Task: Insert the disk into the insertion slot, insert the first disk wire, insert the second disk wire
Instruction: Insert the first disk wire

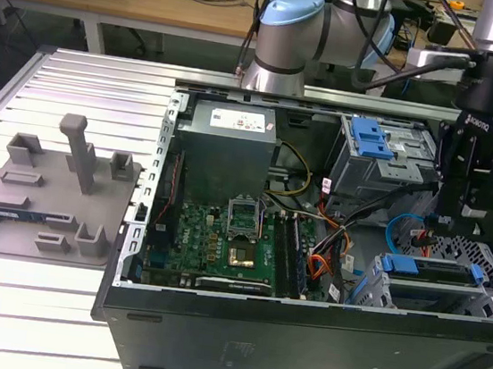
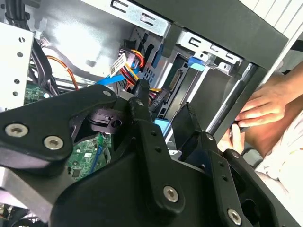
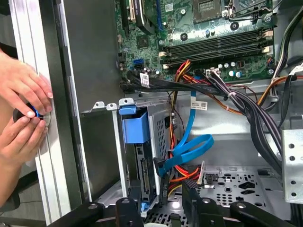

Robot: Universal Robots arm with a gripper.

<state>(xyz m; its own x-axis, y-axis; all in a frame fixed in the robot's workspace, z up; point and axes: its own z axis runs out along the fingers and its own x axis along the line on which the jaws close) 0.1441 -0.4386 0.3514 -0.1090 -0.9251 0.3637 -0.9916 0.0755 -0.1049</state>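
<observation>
Fingers [image 3: 190,194] stand apart, straddling the connector edge of the disk [image 3: 142,161]. Nothing looks clamped (a small light-blue bit [image 3: 144,206] sits just beside one finger in both wrist views; we cannot tell what it is).

The disk sits inside the insertion slot [image 1: 481,256], at the exterior view's right end of the case [image 1: 300,335], with its blue carrier tab [image 3: 134,125] facing out, so we judge step one done.

The blue wire [image 3: 191,144] loops toward the disk's connector edge. Its plug hangs loose, clear of the disk. The red-orange power wires [image 3: 181,174] end in a black plug [image 3: 164,191] just beside it, between the fingers. We read the low hover here as wire work, since both plugs go on that edge.

In the way:
- A thick black cable bundle [image 3: 246,109] crosses near the cage.
- The taller cage [image 1: 369,138] with the blue latch is next door.

A person's hands [image 3: 23,90] work on a small dark part outside the case wall, well apart from the fingers. The grey fixture tray [image 1: 48,187] sits idle on the counter [image 1: 88,84].
</observation>
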